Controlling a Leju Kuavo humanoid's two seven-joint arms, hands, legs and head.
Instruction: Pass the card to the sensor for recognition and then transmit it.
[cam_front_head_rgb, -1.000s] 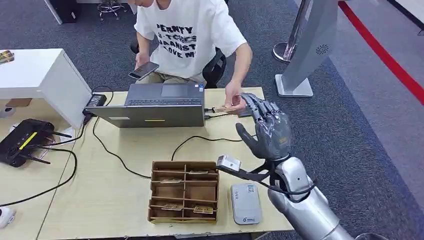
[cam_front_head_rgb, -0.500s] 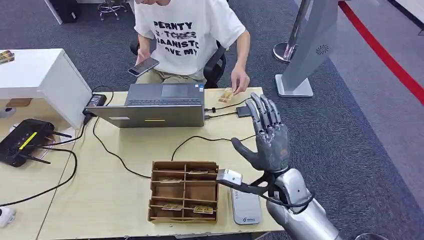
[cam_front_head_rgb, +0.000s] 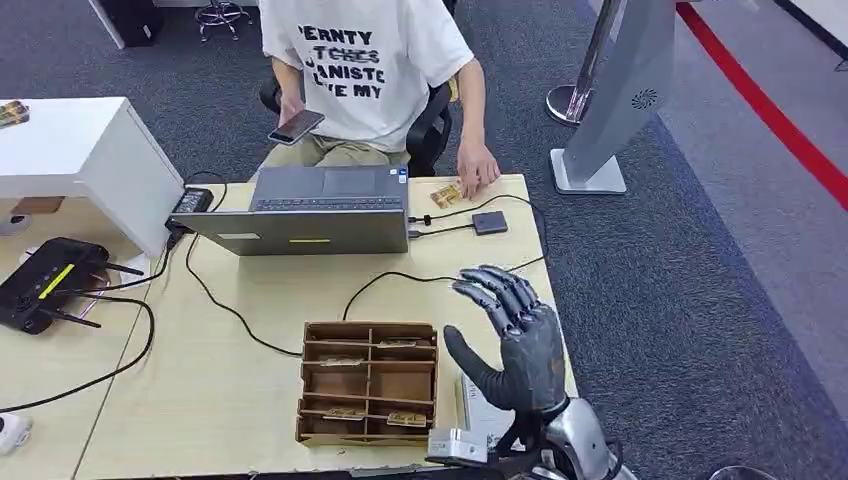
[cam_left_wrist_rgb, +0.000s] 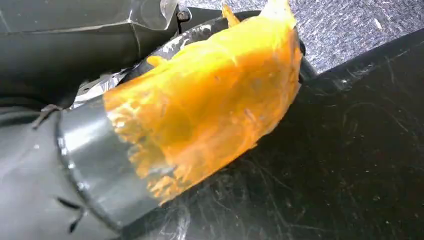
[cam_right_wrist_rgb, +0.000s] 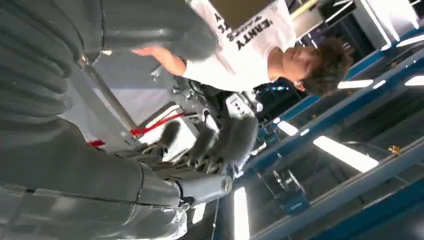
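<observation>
The right hand (cam_front_head_rgb: 515, 340) hangs spread and empty above the near right of the worktop (cam_front_head_rgb: 260, 300), over the card reader (cam_front_head_rgb: 478, 410). The card (cam_front_head_rgb: 446, 194) lies far right under the person's hand (cam_front_head_rgb: 478, 176). Lowering carelessly, the hand could clip the divided box (cam_front_head_rgb: 368, 382), whose near compartments hold cards (cam_front_head_rgb: 405, 419). I cannot tell the left hand's state.

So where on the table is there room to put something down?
Bare patches: left of the cardboard tray, past the black cable, and between tray and laptop. Crowded: the far right corner, with the person's hand, card and small black box.
</observation>
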